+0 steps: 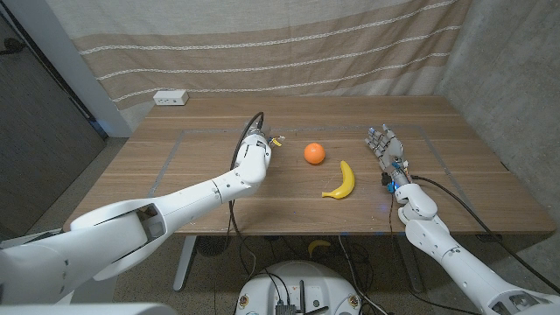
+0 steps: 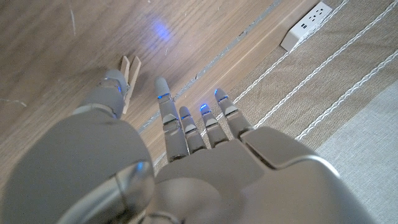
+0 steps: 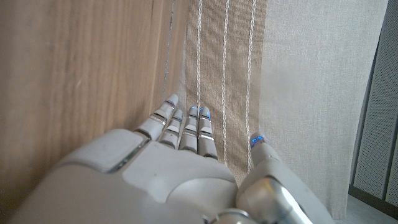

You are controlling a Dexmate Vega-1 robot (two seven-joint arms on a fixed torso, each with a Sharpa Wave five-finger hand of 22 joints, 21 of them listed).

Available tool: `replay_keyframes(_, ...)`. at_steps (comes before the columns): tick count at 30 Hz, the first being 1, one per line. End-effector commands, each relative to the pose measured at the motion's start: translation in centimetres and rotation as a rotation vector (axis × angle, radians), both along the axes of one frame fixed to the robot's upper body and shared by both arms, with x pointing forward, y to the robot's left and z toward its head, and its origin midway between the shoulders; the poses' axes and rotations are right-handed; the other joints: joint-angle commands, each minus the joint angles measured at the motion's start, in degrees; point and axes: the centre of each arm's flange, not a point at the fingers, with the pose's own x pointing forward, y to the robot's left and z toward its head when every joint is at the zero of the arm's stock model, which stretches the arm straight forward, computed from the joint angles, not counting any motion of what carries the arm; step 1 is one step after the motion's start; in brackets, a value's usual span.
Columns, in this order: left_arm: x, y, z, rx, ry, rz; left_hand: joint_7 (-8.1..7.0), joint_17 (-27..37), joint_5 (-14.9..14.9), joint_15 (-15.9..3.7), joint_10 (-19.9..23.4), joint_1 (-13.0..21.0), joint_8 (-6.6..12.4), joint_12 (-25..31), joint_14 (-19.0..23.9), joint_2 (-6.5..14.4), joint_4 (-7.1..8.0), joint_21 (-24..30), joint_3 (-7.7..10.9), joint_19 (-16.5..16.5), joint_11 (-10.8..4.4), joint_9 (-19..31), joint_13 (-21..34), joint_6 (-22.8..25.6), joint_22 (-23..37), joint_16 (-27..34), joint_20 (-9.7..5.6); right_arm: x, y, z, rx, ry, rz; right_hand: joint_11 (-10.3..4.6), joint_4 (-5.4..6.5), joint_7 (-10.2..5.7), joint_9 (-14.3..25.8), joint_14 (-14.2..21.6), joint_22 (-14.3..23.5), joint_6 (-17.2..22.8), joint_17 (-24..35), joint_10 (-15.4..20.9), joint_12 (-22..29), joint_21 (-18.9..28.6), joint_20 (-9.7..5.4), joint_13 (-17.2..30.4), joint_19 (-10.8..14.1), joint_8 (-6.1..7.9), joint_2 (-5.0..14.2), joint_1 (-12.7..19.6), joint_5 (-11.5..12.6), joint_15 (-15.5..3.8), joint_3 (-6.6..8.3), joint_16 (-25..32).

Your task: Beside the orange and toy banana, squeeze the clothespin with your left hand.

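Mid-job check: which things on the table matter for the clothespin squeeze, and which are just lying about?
Job:
clothespin, by the thumb, not visibly pinched
left hand
orange and toy banana, landmarks

Lying about:
white power strip at the far edge
right hand, open, idle

Head view high over the wooden table [image 1: 289,214] — wrist views close along each hand, toward the curtain [image 1: 262,44].
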Motion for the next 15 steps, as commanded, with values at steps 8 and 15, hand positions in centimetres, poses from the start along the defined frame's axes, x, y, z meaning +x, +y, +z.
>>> replay_keyframes(8, 0.89, 0.05, -0.76, 0.006, 0.008, 0.031, 0.33, 0.18, 0.00, -1.05, 1.00, 1.19, -0.23, -0.10, 0.84, 2.33, 0.20, 0.44, 0.23, 0.61, 0.10, 0.21, 0.14, -0.45, 0.33, 0.09, 0.14, 0.17, -0.02, 0.10, -0.003, -0.004, 0.000, 0.05, 0.13, 0.37, 0.32, 0.69, 0.15, 1.20, 0.22, 0.50, 0.29, 0.13, 0.19, 0.15, 0.24, 0.36, 1.18, -0.47, 0.28, 0.02, -0.13, -0.16)
replay_keyframes(15, 1.13, -0.09, -0.90, 0.010, 0.027, 0.014, 0.55, 0.20, 0.34, -0.07, -0.91, 2.65, -4.16, -0.52, 0.09, 6.21, 0.20, 0.29, 0.66, 0.14, 1.35, -0.08, 0.19, -7.58, 0.40, -0.21, 1.25, 0.07, -0.08, 0.24, -0.006, -0.009, -0.011, -0.06, 0.19, 0.44, 0.34, 0.80, 0.15, 1.40, 0.25, 0.58, 0.29, 0.11, 0.23, 0.16, 0.20, 0.39, 1.12, -0.59, 0.26, 0.15, -0.20, -0.14)
